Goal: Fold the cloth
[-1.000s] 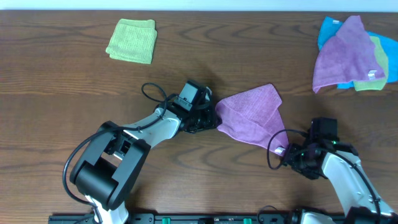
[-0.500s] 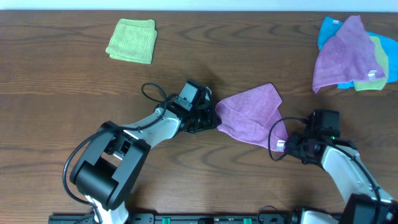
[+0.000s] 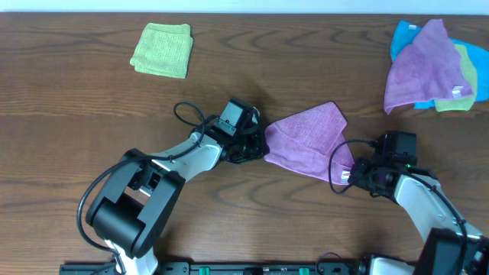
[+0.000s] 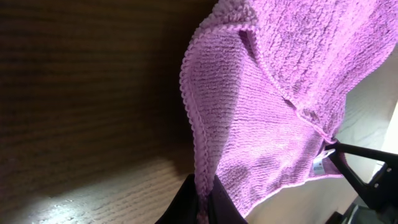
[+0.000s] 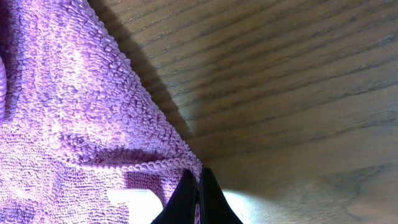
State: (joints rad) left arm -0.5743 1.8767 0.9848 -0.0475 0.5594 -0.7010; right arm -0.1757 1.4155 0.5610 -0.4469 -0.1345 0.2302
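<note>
Overhead, soft even light keeps the surface (image 3: 76, 114) sharp, with only faint shadows. In the left wrist view the wood left of the cloth (image 4: 273, 112) sinks into darkness, with 1 glare patch lower down. The right wrist view is bright: the cloth throws 1 hard shadow rightward, and the right pincer (image 5: 197, 180) is a dark blur.

Purple cloth (image 5: 68, 106) fills the left side, its stitched hem running diagonally down to the bottom centre. Right gripper (image 5: 198, 186) tips are pinched together on that hem corner, white tag (image 5: 134, 198) just beside them. Wood table (image 5: 298, 93) on the right.
</note>
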